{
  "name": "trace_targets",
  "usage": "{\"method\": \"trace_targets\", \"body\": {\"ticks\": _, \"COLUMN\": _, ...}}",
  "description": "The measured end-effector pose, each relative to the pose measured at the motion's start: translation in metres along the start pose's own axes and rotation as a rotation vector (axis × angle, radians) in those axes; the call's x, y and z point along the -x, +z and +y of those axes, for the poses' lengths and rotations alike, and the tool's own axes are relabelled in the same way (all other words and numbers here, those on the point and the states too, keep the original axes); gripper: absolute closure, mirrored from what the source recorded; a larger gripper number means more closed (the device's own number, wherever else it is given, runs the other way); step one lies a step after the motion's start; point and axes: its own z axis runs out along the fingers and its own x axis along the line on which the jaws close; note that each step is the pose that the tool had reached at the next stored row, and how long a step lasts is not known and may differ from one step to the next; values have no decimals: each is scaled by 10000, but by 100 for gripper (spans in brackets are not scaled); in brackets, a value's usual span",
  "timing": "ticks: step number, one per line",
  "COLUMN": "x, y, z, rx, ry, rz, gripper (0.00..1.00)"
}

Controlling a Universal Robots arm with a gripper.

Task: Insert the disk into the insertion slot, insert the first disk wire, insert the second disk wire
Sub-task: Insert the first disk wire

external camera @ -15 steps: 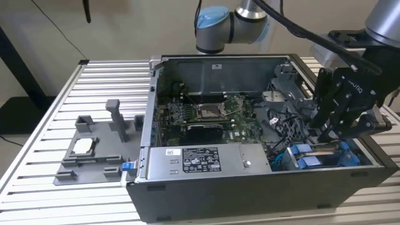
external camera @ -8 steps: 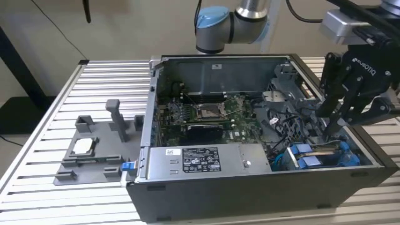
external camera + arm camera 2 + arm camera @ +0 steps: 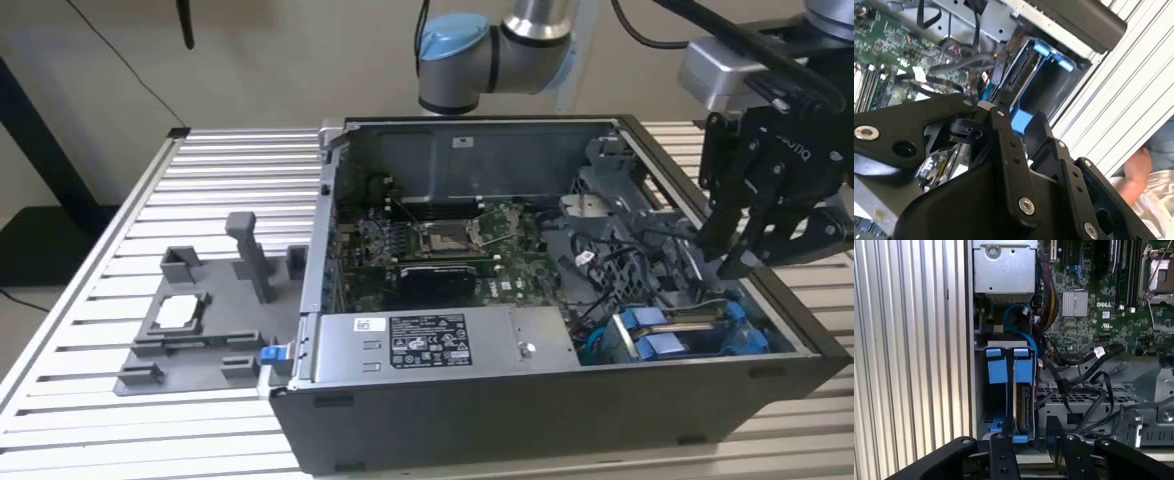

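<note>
Gripper (image 3: 731, 262) hovers over the bay, fingers (image 3: 1004, 455) apart with nothing clamped; disk (image 3: 1026, 407) stands on edge inside insertion slot (image 3: 995, 367); judgement: seat it with a square, even push, clear of black cables (image 3: 1059, 385).

Even light filled the exterior view: the ribbed silver aluminium bench (image 3: 214, 170) shone pale, the dark grey computer case (image 3: 534, 410) was dim inside. In the second wrist view, glare bleached the bench; the black end effector (image 3: 1020, 124) sat shadowed.

gripper (image 3: 1018, 122) jaws apart | near insertion slot (image 3: 1050, 84) | black cables (image 3: 961, 61) beside slot
</note>
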Motion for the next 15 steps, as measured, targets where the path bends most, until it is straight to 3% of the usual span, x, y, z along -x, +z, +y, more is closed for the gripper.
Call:
{"method": "trace_targets", "body": {"ticks": 2, "x": 15, "y": 3, "z": 1, "rx": -358, "ry": -52, "rz": -8, "gripper": 60}}
{"method": "trace_targets", "body": {"ticks": 4, "x": 48, "y": 12, "z": 3, "rx": -587, "ry": -116, "rz": 4, "gripper": 60}}
{"method": "trace_targets", "body": {"ticks": 5, "x": 66, "y": 17, "z": 3, "rx": -660, "ry": -159, "rz": 37, "gripper": 60}}
{"method": "trace_targets", "body": {"ticks": 9, "x": 128, "y": 46, "z": 9, "rx": -816, "ry": -401, "rz": 196, "gripper": 60}}
{"method": "trace_targets", "body": {"ticks": 15, "x": 256, "y": 106, "z": 39, "rx": -987, "ry": -619, "rz": 350, "gripper": 60}}
